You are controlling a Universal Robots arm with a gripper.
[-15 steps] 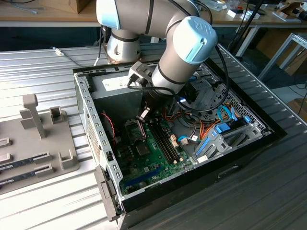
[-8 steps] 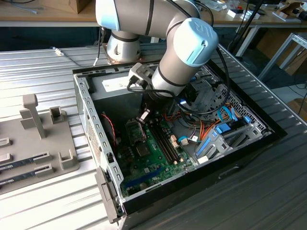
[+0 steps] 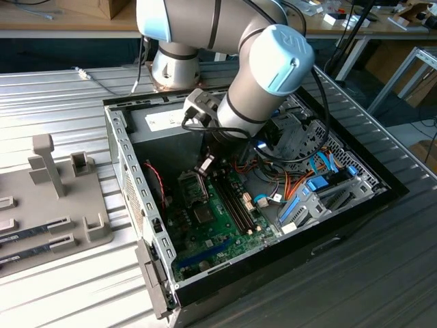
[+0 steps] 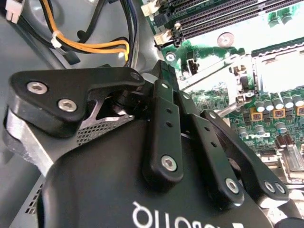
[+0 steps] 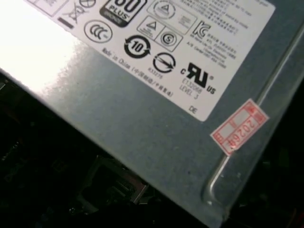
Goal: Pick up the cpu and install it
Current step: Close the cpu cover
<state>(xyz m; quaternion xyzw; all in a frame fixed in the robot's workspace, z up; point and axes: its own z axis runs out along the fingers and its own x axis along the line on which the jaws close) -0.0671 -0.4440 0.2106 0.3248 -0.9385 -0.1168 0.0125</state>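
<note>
I hang low inside the open computer case (image 3: 126,171), in the upper middle of the exterior view, with my gripper (image 3: 205,168) tipped down over the green motherboard (image 3: 220,234). It is just above the processor socket (image 3: 193,186), which lies left of the long black memory slots (image 3: 235,205). At my tip there is a small, pale, flat sliver that I take to be the cpu (a judgement, since it is seen nearly edge-on). It looks light and silvery, tilted, and clear of the board. My grip is shut, and the cpu is in it. In the second wrist view my black linkages cover the tip, and at the right edge of that frame the socket sits with its metal frame lifted and nothing seated in it that I can make out. So I judge the pick-up done and the seating not yet done. The first wrist view looks onto the grey power supply (image 5: 142,128), with its white label in the upper part of that frame.
</note>
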